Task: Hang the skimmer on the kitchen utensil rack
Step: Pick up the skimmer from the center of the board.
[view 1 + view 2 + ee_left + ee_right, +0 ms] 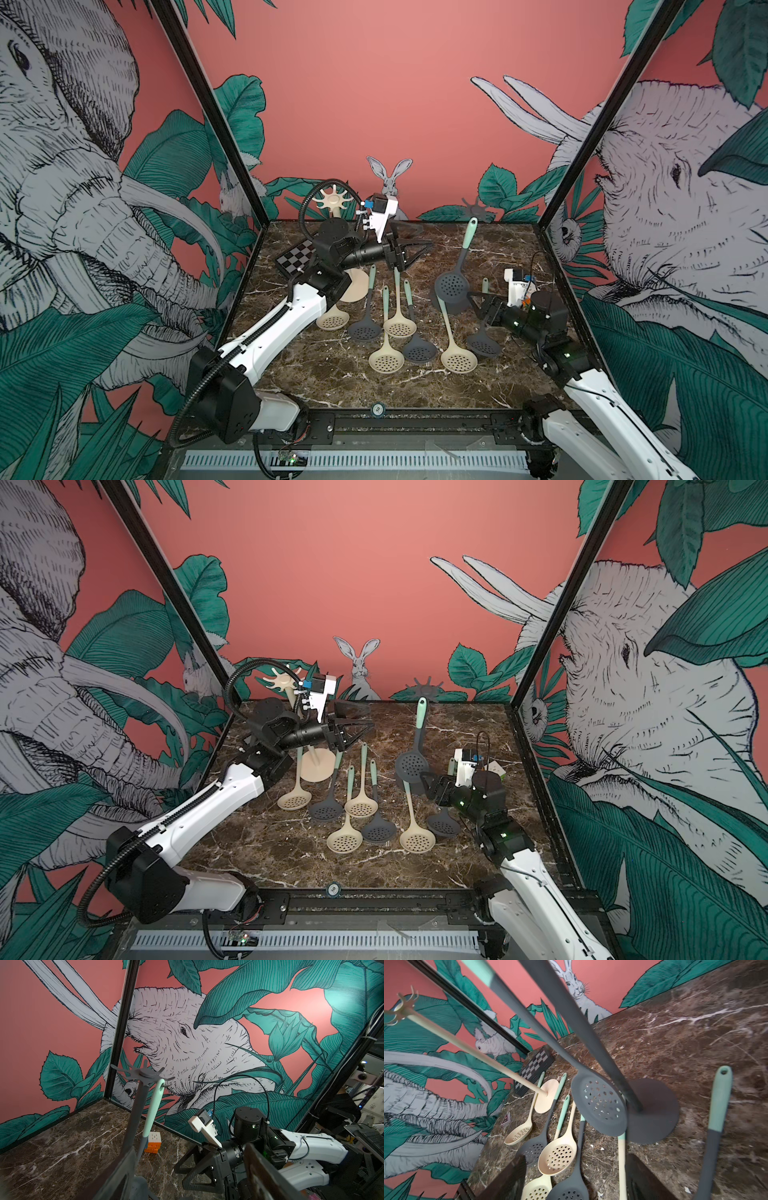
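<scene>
A dark grey skimmer (452, 286) with a mint handle (154, 1103) hangs by its handle's end from a prong of the grey utensil rack (145, 1073), at the table's back right. Its perforated head (600, 1103) hangs just above the rack's round base (654, 1111). My right gripper (477, 305) is open and empty, just in front of the head and not touching it. My left gripper (420, 240) is raised at mid-table, open and empty, pointing toward the rack (428, 686).
Several beige and grey skimmers (400, 326) lie on the marble table (332, 374) between the arms. A beige rack (332, 202) stands at back left beside a chessboard (297, 255). A Rubik's cube (153, 1142) sits to the right of the grey rack. One grey skimmer (714, 1126) lies under my right arm.
</scene>
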`<move>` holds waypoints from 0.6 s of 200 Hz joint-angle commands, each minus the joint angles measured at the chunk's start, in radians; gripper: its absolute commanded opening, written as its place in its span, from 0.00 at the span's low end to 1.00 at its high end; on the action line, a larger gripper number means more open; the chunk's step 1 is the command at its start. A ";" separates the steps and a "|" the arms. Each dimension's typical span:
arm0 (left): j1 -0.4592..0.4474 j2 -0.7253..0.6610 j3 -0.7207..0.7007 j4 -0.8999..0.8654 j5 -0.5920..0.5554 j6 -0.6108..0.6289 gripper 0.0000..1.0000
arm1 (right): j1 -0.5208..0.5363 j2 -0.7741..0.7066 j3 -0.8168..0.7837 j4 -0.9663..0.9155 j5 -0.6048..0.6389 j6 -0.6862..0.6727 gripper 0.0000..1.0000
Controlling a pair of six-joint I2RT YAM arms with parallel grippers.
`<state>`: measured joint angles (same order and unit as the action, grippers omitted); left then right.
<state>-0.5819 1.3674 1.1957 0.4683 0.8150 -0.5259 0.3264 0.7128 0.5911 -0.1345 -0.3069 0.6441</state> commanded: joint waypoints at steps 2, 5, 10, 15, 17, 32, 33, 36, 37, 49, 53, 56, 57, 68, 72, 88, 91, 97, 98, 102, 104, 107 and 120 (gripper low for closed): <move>-0.004 -0.046 -0.003 0.013 0.014 0.011 0.83 | -0.005 0.000 0.060 -0.053 0.074 0.025 0.73; -0.004 -0.048 -0.004 0.013 0.013 0.012 0.83 | -0.005 0.003 0.067 -0.069 0.083 0.026 0.73; -0.004 -0.051 -0.006 0.013 0.012 0.012 0.83 | -0.006 0.008 0.077 -0.106 0.102 0.031 0.72; -0.004 -0.055 -0.009 0.012 0.009 0.013 0.83 | -0.006 0.015 0.088 -0.149 0.121 0.036 0.71; -0.005 -0.057 -0.011 0.013 0.009 0.013 0.83 | -0.007 0.017 0.091 -0.165 0.127 0.038 0.71; -0.004 -0.072 -0.019 0.005 0.000 0.021 0.83 | -0.013 0.027 0.107 -0.282 0.160 0.067 0.69; -0.004 -0.072 -0.019 0.005 0.000 0.022 0.83 | -0.013 0.028 0.108 -0.291 0.163 0.072 0.69; -0.005 -0.073 -0.020 0.003 -0.001 0.024 0.83 | -0.015 0.029 0.110 -0.319 0.172 0.086 0.68; -0.004 -0.074 -0.021 0.003 -0.002 0.024 0.83 | -0.016 0.028 0.111 -0.329 0.176 0.090 0.68; -0.004 -0.082 -0.022 -0.005 -0.006 0.025 0.83 | -0.032 0.024 0.115 -0.437 0.199 0.144 0.66; -0.005 -0.084 -0.023 -0.006 -0.006 0.026 0.83 | -0.038 0.019 0.114 -0.469 0.202 0.165 0.66; -0.004 -0.087 -0.024 -0.009 -0.006 0.026 0.83 | -0.042 0.014 0.113 -0.490 0.204 0.177 0.66; -0.004 -0.088 -0.024 -0.009 -0.006 0.026 0.83 | -0.043 0.014 0.113 -0.494 0.205 0.181 0.66; -0.004 -0.094 -0.027 -0.008 -0.007 0.023 0.83 | -0.051 -0.016 0.093 -0.554 0.207 0.228 0.65; -0.004 -0.097 -0.028 -0.008 -0.006 0.022 0.83 | -0.052 -0.030 0.086 -0.575 0.209 0.244 0.65; -0.005 -0.115 -0.038 -0.012 -0.009 0.033 0.83 | -0.060 -0.089 0.051 -0.647 0.212 0.305 0.63; -0.005 -0.121 -0.040 -0.017 -0.012 0.038 0.83 | -0.062 -0.100 0.044 -0.661 0.213 0.316 0.63; -0.004 -0.130 -0.044 -0.031 -0.020 0.052 0.83 | -0.062 -0.125 0.030 -0.681 0.213 0.337 0.62; -0.004 -0.132 -0.045 -0.032 -0.022 0.053 0.83 | -0.062 -0.130 0.028 -0.686 0.213 0.341 0.62; -0.004 -0.137 -0.047 -0.043 -0.030 0.062 0.83 | -0.063 -0.146 0.016 -0.699 0.214 0.357 0.61; -0.003 -0.142 -0.048 -0.046 -0.032 0.067 0.83 | -0.063 -0.155 0.011 -0.704 0.214 0.363 0.61; -0.004 -0.146 -0.051 -0.051 -0.036 0.073 0.83 | -0.065 -0.167 0.003 -0.710 0.212 0.375 0.61; -0.004 -0.159 -0.059 -0.059 -0.043 0.085 0.83 | -0.065 -0.215 -0.038 -0.720 0.202 0.413 0.60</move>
<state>-0.5819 1.2621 1.1599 0.4385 0.7910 -0.4862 0.2661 0.5716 0.6064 -0.7429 -0.1162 0.9394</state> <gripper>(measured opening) 0.829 0.604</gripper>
